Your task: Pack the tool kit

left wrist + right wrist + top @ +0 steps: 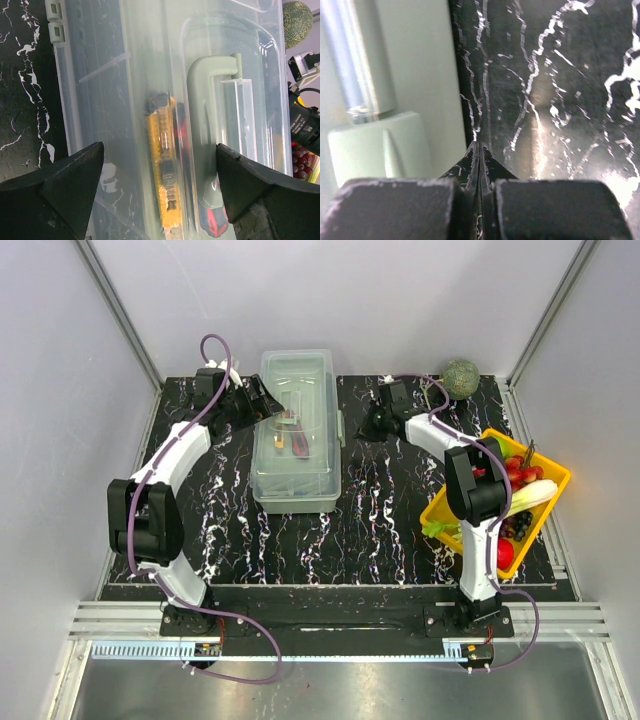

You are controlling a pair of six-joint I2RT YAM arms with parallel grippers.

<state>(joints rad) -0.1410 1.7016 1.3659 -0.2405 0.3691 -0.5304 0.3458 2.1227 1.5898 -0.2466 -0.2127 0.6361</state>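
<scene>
top external shows the toolbox (295,430) toward the back between the arms, clear lid down, yellow knife (162,165) visible inside. left gripper (159,147) hovers wide open over the lid by the handle (205,130). right gripper (479,150) is pinched shut and empty, just beside the side latch (375,145). looks like the latching stage, so next up is probably a push on that latch.

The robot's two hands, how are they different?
The left hand is wide open; the right hand is shut tight. The left hand is over the toolbox; the right hand is beside it, above the table. Both are black and hold nothing.
</scene>
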